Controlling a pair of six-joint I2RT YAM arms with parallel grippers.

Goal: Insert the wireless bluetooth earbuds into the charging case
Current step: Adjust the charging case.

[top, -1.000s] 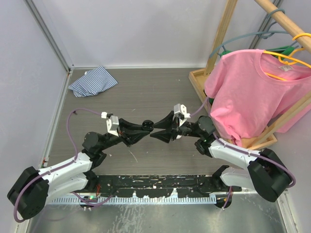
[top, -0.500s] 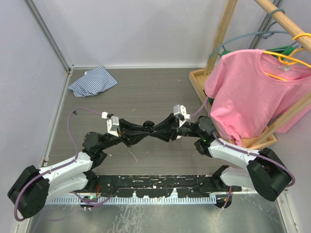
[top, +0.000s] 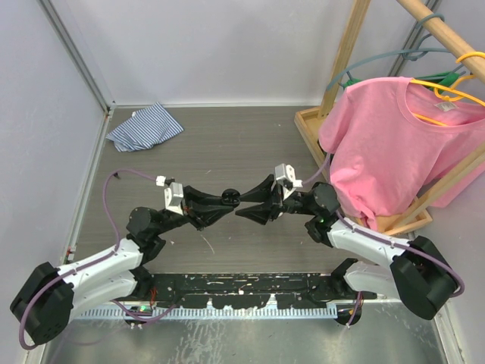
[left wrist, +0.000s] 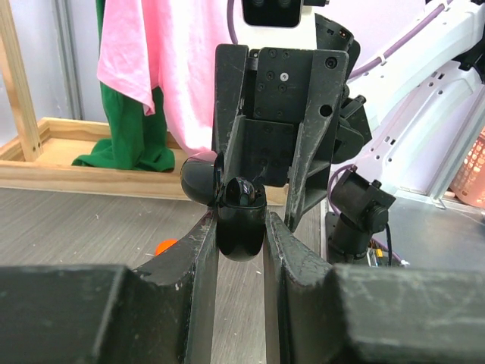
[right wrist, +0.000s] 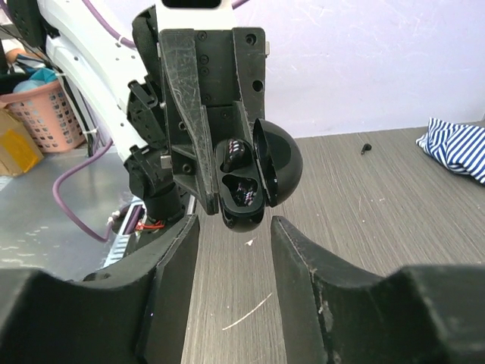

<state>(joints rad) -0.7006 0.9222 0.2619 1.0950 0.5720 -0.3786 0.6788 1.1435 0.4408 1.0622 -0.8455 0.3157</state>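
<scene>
The charging case point(right wrist: 242, 186) hangs at the centre of the right wrist view, off the table point(right wrist: 364, 212), with its lid point(right wrist: 276, 171) swung open to the right. One well holds something dark and glossy; the nearer well is empty. This is probably one earbud point(right wrist: 236, 154) already seated, though it is too small and dim to be sure.

The left gripper point(left wrist: 241, 227) pinches the case body between its fingers. The right gripper point(right wrist: 235, 224) faces it just below, its jaws spread and nothing between them.

Once both buds are in, what is left is to press them home and shut the lid. A pink shirt point(top: 394, 144) hangs at the right of the top view.
</scene>
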